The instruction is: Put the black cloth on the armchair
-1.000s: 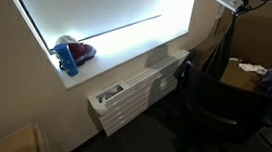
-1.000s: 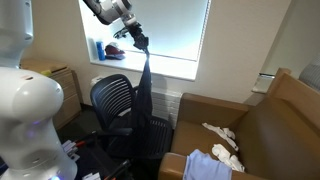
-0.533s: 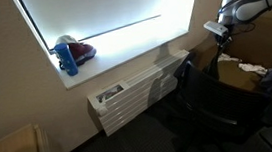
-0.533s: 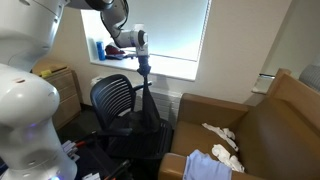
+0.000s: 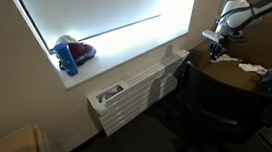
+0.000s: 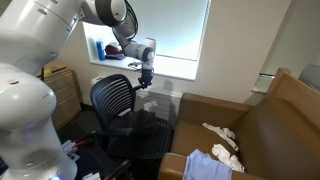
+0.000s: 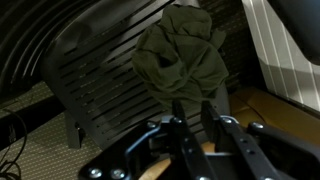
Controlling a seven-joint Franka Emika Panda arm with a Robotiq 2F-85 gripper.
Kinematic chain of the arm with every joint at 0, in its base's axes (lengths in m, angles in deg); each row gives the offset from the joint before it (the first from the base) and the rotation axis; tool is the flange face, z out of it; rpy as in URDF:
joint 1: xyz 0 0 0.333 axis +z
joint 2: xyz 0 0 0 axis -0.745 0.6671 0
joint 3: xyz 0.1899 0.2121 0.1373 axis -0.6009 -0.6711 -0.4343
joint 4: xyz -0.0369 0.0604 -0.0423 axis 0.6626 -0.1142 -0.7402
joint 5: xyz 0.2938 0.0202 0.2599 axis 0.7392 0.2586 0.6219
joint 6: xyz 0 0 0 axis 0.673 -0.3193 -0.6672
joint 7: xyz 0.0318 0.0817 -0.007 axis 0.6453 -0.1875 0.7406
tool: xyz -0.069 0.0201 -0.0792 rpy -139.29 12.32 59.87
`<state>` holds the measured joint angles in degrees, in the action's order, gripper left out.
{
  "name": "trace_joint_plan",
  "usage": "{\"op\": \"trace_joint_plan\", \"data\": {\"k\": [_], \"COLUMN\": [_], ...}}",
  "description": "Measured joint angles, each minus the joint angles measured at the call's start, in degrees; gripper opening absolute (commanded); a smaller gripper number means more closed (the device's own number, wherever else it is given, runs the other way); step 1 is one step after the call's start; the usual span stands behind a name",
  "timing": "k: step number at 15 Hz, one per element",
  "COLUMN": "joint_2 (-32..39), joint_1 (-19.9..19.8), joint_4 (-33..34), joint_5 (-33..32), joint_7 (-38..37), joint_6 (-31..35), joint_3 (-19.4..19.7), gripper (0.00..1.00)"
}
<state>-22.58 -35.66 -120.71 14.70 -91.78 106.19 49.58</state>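
Note:
The black cloth (image 7: pixel 185 55) lies bunched in a heap on the seat of a black mesh office chair (image 7: pixel 95 75). It looks dark olive in the wrist view. My gripper (image 7: pixel 190 105) is right above the heap, with its fingers slightly apart and opening, not pinching the cloth. In both exterior views the gripper (image 6: pixel 147 88) (image 5: pixel 215 50) is low over the chair (image 6: pixel 112 100) (image 5: pixel 204 100), and the cloth (image 6: pixel 150 122) is piled on the seat. A brown armchair (image 6: pixel 275 115) stands apart from the gripper, near the wall.
White cloths (image 6: pixel 222 135) and a blue cloth (image 6: pixel 205 168) lie on the brown armchair. A blue bottle (image 5: pixel 67 58) and a red object (image 5: pixel 81 50) sit on the window sill above a white radiator (image 5: pixel 137 89). A wooden cabinet (image 6: pixel 60 85) stands behind the office chair.
The gripper has come down from high by the window to just above the office chair. The cloth, which hung full length from it, has folded into a heap on the seat.

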Motion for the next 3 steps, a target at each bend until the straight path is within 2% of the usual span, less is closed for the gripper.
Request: {"op": "trace_joint_plan", "data": {"k": [3], "joint_2": [0.0], "joint_1": [0.0], "joint_4": [0.4], "joint_5": [0.0], "joint_7": [0.0], "joint_6": [0.0], "joint_3": [-0.2], "gripper": [0.26]}}
